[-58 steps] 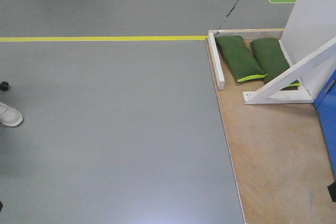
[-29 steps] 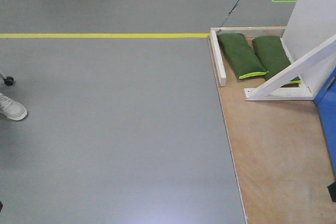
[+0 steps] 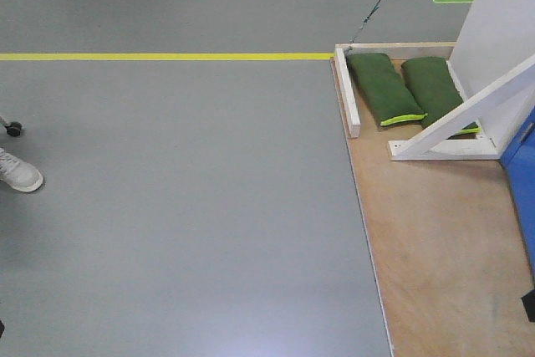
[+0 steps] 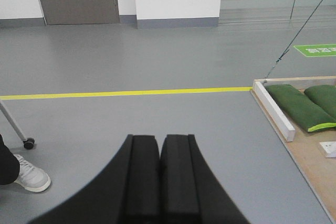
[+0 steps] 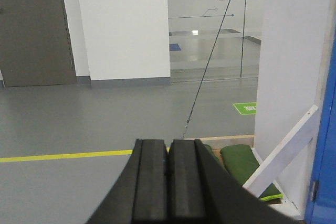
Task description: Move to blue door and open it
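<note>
The blue door (image 3: 524, 198) shows only as a bright-blue strip at the right edge of the front view, standing on a plywood base (image 3: 435, 240). It also shows in the right wrist view (image 5: 324, 145) at the far right, with a small silver part on its edge; the lever handle is out of view. My left gripper (image 4: 159, 142) is shut and empty over the grey floor. My right gripper (image 5: 168, 145) is shut and empty, left of the door.
A white wall panel (image 3: 501, 31) and a white diagonal brace (image 3: 468, 114) stand on the base beside two green sandbags (image 3: 383, 89). A yellow floor line (image 3: 167, 57) runs across. A person's white shoe (image 3: 18, 171) and a caster wheel (image 3: 12, 129) are at left.
One second ago the scene sat slightly lower and further left in the front view; it has shifted a little since. Over the last half second nothing has visibly moved.
</note>
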Controlling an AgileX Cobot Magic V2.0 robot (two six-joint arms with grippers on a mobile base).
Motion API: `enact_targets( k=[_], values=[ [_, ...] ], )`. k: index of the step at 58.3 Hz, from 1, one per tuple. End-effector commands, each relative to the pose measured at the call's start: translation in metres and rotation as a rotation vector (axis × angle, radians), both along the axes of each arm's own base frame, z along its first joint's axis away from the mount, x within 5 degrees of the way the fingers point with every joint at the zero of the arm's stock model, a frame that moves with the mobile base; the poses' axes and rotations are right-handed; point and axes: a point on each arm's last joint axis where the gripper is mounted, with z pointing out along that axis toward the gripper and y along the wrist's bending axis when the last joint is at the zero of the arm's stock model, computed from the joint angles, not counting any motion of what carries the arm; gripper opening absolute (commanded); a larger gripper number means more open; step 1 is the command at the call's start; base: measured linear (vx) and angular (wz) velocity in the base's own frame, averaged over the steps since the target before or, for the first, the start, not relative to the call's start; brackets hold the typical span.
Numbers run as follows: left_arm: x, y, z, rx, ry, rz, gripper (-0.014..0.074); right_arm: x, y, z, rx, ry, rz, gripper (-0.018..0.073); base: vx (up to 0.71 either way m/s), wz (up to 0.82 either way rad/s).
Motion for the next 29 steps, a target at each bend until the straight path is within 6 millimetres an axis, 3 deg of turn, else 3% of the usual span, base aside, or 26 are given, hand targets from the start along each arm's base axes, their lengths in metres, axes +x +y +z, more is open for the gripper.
enact_targets(
  k=[1, 15, 22, 29],
  values=[
    [-0.001, -0.001, 0.017, -0.011, -0.121, -0.012, 0.0073, -0.001, 0.000, 0.008, -0.017, -0.096, -0.005, 0.0012, 0.00, 0.00],
    [-0.001, -0.001, 0.017, -0.011, -0.121, -0.012, 0.0073, -0.003, 0.000, 0.019, -0.018, -0.118, -0.006, 0.0012, 0.00, 0.00],
    [-0.001, -0.001, 0.017, -0.011, -0.121, -0.012, 0.0073, -0.004, 0.000, 0.041, -0.016, -0.085, -0.008, 0.0012, 0.00, 0.00],
    [-0.001, -0.001, 0.017, -0.011, -0.121, -0.012, 0.0073, 0.000, 0.000, 0.083, -0.013, -0.094, -0.008, 0.0012, 0.00, 0.00]
  ],
)
